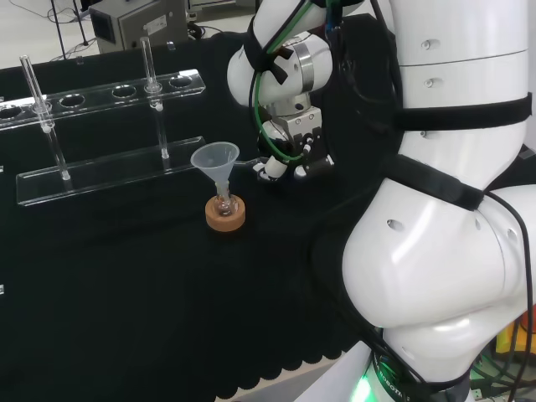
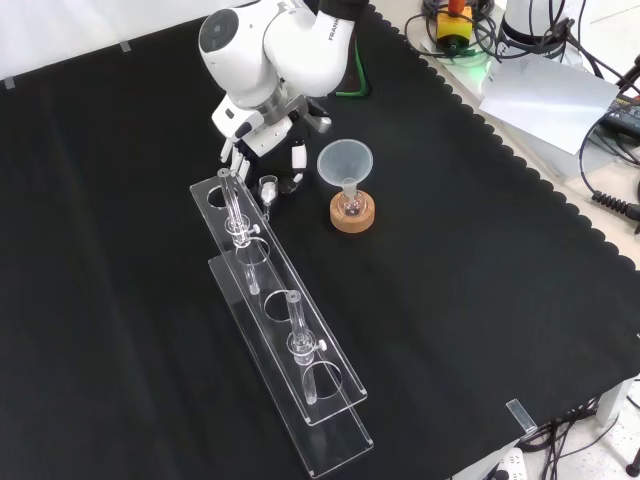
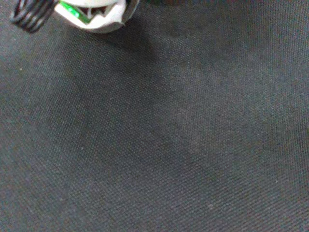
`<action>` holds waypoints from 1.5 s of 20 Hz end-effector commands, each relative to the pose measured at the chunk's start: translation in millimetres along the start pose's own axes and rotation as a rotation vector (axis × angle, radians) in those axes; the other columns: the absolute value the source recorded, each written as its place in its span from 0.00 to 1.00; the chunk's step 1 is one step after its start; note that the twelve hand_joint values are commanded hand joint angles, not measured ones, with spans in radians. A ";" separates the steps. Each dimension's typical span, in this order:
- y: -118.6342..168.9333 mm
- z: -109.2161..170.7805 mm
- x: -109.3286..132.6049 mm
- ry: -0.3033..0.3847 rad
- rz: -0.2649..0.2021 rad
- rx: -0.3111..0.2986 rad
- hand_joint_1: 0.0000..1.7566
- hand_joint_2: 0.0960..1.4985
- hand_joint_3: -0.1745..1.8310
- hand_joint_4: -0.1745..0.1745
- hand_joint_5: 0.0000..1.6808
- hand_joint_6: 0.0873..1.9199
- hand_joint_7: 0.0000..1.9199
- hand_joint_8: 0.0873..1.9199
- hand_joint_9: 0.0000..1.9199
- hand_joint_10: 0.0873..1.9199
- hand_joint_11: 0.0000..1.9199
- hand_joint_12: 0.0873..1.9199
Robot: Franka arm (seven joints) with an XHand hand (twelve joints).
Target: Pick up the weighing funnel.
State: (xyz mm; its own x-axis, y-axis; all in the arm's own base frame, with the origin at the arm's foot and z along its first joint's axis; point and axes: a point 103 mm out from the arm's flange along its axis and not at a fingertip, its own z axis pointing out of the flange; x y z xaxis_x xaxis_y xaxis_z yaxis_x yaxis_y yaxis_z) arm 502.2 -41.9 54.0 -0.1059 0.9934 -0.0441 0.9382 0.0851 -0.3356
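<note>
Bench surface: black cloth (image 2: 480, 300), flat, with a scalloped edge at the right of the front view.

A clear rack (image 2: 330, 400) lies along the cloth. In the front view it runs from the middle toward the bottom. Two glass tubes (image 2: 232, 195) stand upright in it, one at the end near the arm and one toward the far end.

The funnel (image 2: 345, 160) stands mouth up with its stem in a small flask (image 2: 350, 207), and the flask sits on a cork ring (image 2: 352, 222). In the front view this set is just right of the rack's upper end. Nothing touches it.

The hand (image 2: 262, 128) hangs below the arm's white link (image 2: 270, 45), low over the cloth. In the front view it is up and left of the funnel; in the head view it is right of the funnel. Its fingers (image 2: 298, 157) point down and are spread apart, not closed on anything.

The weighing funnel (image 2: 268, 186) is a small clear piece lying on the cloth. In the front view it is directly below the fingertips and just beside the rack's upper end. Contact between fingers and piece cannot be confirmed.

The wrist view looks onto bare cloth, with a blurred white part of the hand at one edge.
</note>
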 end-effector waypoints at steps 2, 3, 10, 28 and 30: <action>0.0 -0.5 1.7 0.015 0.000 0.018 0.49 0.36 0.42 0.38 0.35 0.39 0.34 0.31 0.49 0.20 0.31 0.63; 0.1 -0.8 1.7 0.015 0.000 0.020 0.49 0.35 0.43 0.37 0.34 0.39 0.33 0.31 0.49 0.20 0.31 0.63; 0.6 -0.2 3.9 0.023 0.001 0.029 0.47 0.34 0.43 0.35 0.29 0.36 0.32 0.32 0.47 0.21 0.30 0.64; -1.5 -12.4 -3.8 -0.057 0.042 0.018 0.62 0.41 0.47 1.00 0.68 0.47 0.37 0.30 0.55 0.19 0.38 0.60; -5.4 -22.3 -9.1 -0.059 0.046 0.008 0.62 0.40 0.47 1.00 0.68 0.48 0.38 0.30 0.55 0.18 0.38 0.59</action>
State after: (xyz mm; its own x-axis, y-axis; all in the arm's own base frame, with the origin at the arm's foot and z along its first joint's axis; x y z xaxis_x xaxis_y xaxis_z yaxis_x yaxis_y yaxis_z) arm 501.4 -40.1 54.5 -0.0877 0.9906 -0.1048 0.9301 0.0437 -0.3648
